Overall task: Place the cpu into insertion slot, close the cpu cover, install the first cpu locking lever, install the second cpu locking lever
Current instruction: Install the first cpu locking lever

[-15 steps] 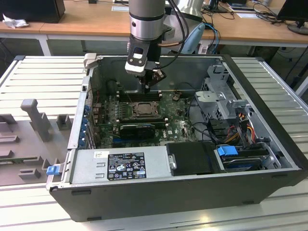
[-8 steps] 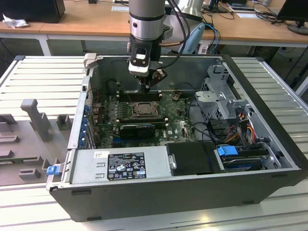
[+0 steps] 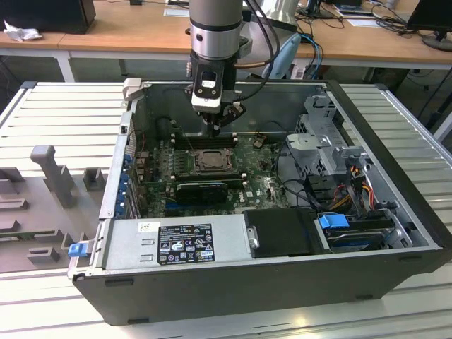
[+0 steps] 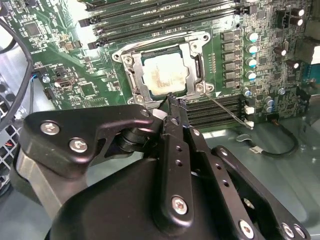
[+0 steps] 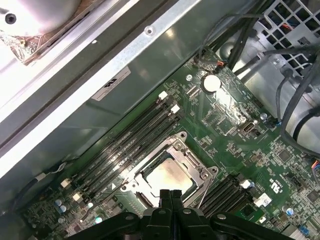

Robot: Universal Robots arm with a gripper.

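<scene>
The black, matte-finished metal gripper (image 5: 170, 194) has its two flat fingers pressed together, with only a thin seam between them and nothing visible in the pinch. In the second wrist view the fingertips sit just beside one edge of the insertion slot (image 3: 193, 161), a square socket with a silver stamped-metal rim. It is mounted on the glossy green circuit board (image 4: 75, 75).

The cpu (image 4: 162, 75) is a small flat square chip with a pale silver-beige, slightly mottled top. It is seated in the socket. The cpu cover (image 4: 196, 62) is a thin silver metal frame with a large central window. It lies flat over the chip, and the chip's top shows through the window in both wrist views.

A thin silver wire lever (image 4: 227, 110) runs at an angle from the socket corner nearest the fingertips, across a bank of long black ribbed memory slots (image 4: 220, 107).

In the exterior view the arm stands upright inside the open dark metal computer case (image 3: 268, 282). A long black card (image 3: 201, 189) lies on the near side of the socket, and a brushed silver rectangular power supply box (image 3: 176, 236) lies nearer still.
</scene>
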